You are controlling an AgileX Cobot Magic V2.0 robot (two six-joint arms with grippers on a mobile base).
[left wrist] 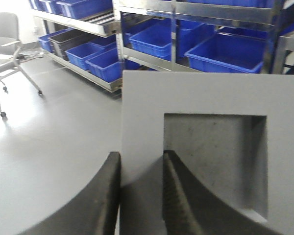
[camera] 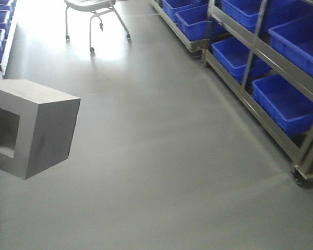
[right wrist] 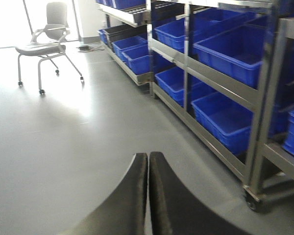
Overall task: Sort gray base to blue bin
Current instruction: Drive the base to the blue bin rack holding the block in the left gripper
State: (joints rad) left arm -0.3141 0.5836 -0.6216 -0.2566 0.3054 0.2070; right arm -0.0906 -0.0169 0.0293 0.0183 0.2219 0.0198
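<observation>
Left tool [left wrist: 141,155] pinches gray base [left wrist: 210,98] wall above floor [camera: 172,156].

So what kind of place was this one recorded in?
Probably a warehouse or stockroom: wheeled metal racks lined with blue bins, a bare gray floor, and a lone rolling chair.

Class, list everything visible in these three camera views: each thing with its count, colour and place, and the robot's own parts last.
gray base: one, matte gray, held off the floor at left.
blue bins: many, bright blue, on rack shelves.
racks: count unclear, bare metal, along the floor's edge.
chair: one, pale gray, on castors, far end.
floor: gray, bare.
left gripper: black, clamped on the gray base's wall, one finger in its recess.
right gripper: black, shut, empty.
</observation>
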